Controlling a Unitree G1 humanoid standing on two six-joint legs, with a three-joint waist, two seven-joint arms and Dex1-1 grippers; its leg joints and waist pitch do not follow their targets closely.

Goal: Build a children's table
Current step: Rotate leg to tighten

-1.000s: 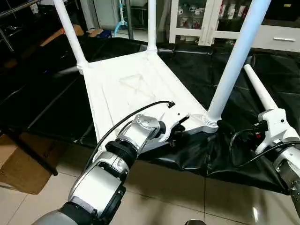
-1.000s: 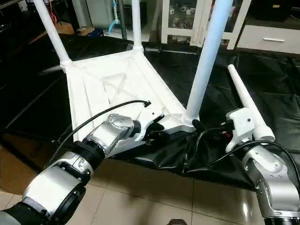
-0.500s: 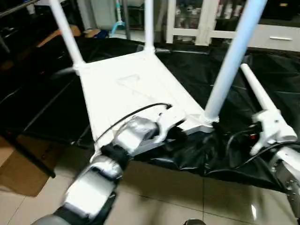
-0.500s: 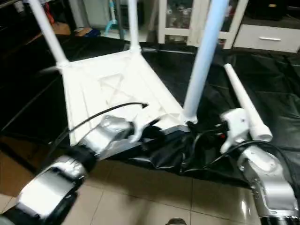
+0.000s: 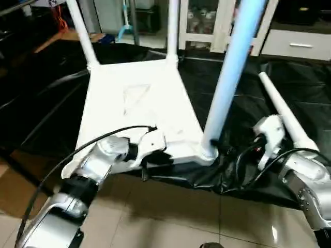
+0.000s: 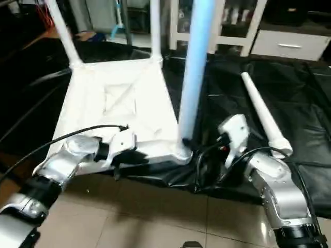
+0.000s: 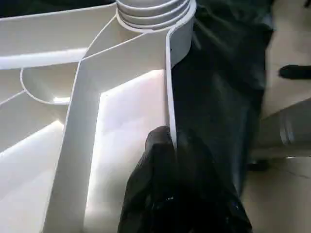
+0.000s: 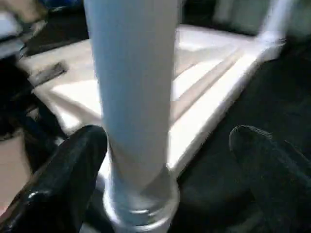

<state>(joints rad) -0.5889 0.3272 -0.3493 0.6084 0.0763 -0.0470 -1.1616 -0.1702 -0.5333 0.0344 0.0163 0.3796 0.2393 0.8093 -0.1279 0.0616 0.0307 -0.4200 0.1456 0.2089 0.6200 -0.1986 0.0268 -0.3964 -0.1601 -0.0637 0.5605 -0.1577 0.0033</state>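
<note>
Left hand (image 7: 175, 160) is clenched on the near rim of the upturned table top (image 5: 134, 103), steadying it on the black sheet (image 5: 289, 82). Right hand (image 8: 170, 160), fingers spread wide, straddles the nearest standing leg (image 5: 230, 77) without gripping. Just beyond it lies a loose leg (image 5: 282, 116). Judged next: tighten that leg, then fetch the loose one.

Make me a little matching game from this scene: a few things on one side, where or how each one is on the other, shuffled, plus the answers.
Things
1. left gripper
2. right gripper
3. loose leg
4. table top

States
A. lying flat on the black sheet
B. upside down, three legs standing up from it
C. shut on the table top's rim
D. open on either side of the near upright leg

Pairs: 1-C, 2-D, 3-A, 4-B
</note>
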